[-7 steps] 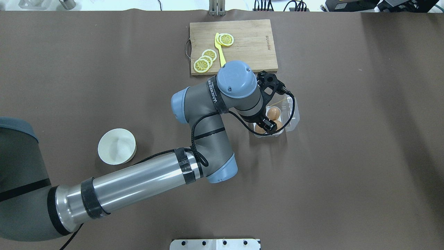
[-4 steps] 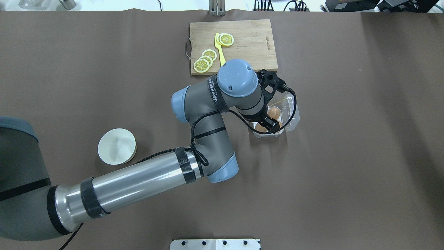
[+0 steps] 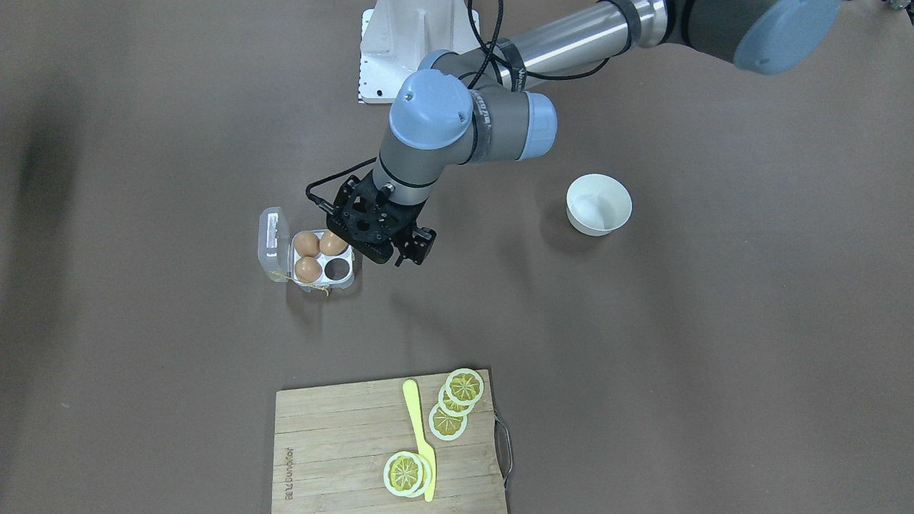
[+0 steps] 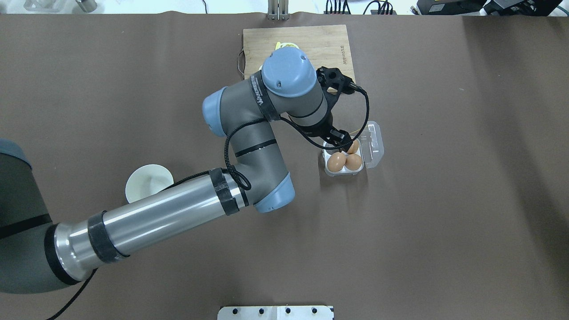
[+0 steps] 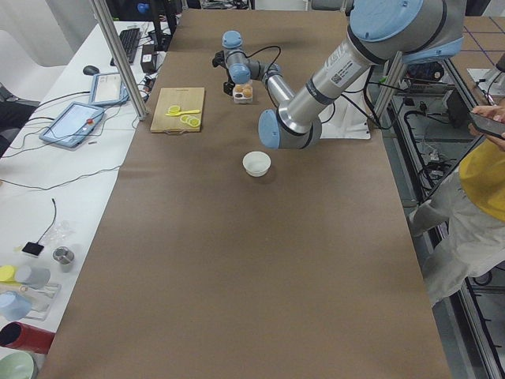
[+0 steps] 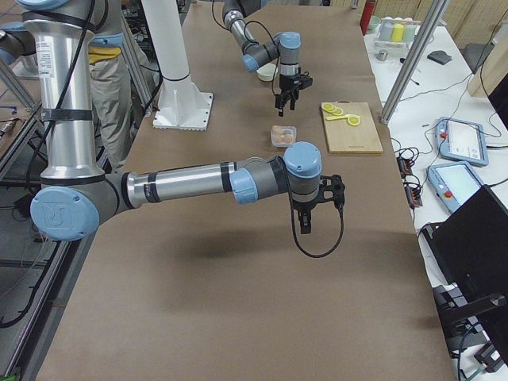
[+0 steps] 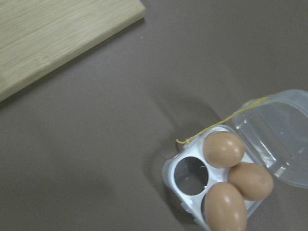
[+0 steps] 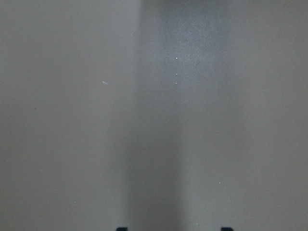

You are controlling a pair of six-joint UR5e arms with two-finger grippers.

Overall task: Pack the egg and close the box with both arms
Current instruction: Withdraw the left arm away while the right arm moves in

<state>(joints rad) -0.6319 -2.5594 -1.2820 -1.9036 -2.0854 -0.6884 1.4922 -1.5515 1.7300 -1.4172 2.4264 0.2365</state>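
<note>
Now the left gripper [image 4: 343,138] hangs over the box [image 4: 343,173], far-left corner; open lid [image 4: 373,143] blocks the right; near side, bare table [image 4: 400,244].

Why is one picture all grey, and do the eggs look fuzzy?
Right wrist view: just bare table, with a soft shadow edge running down it. Left wrist view: the eggs are slightly soft, and the clear lid catches pale light.

Even light lies soft over the matte brown table [image 4: 444,222], faint shadows under the grey tubular left arm [image 4: 260,153], the right wrist view a hazy blur.
</note>
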